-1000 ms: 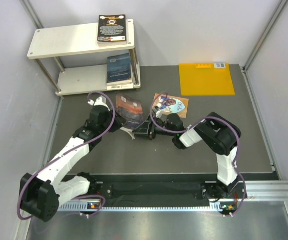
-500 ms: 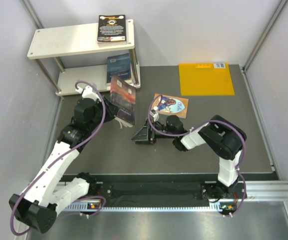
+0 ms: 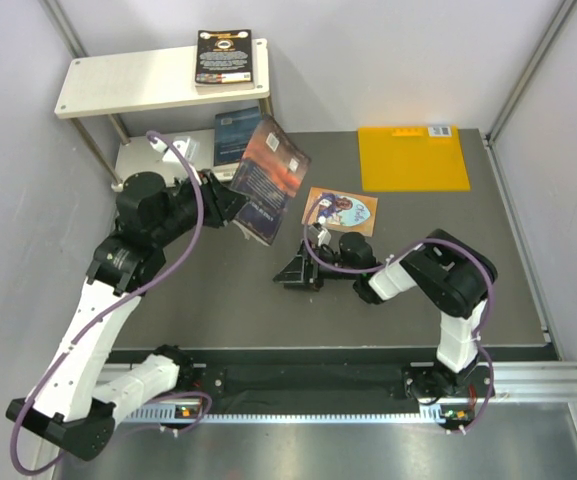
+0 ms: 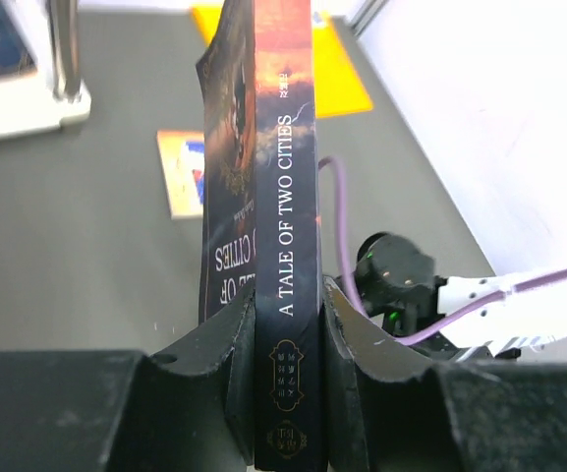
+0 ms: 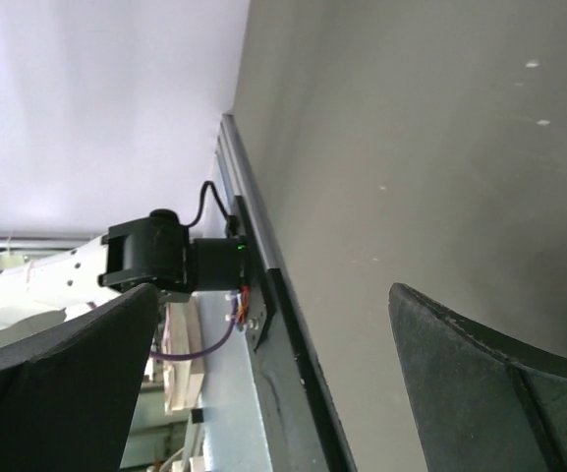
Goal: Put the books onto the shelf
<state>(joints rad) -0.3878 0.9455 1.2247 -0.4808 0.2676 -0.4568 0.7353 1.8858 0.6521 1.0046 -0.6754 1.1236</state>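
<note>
Aloft, dark reddish book (image 3: 271, 178) by its spine between left fingers (image 4: 219, 366); right fingers (image 5: 499, 388) wide apart, empty.

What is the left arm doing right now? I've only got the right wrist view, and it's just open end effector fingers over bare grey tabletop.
Observer: The left end effector is shut on the spine of a dark paperback with a reddish glow, held clear of the grey table.
Operator: Where is that relative to the shelf?
Observer: In the top view it sits at the right end of the cream-white two-tier shelf, next to a dark blue paperback on the lower board.
Operator: Any book lying on the table?
Observer: One, an orange-brown paperback with a blue picture, flat on the table just beyond the right arm, whose right end effector holds nothing.
</note>
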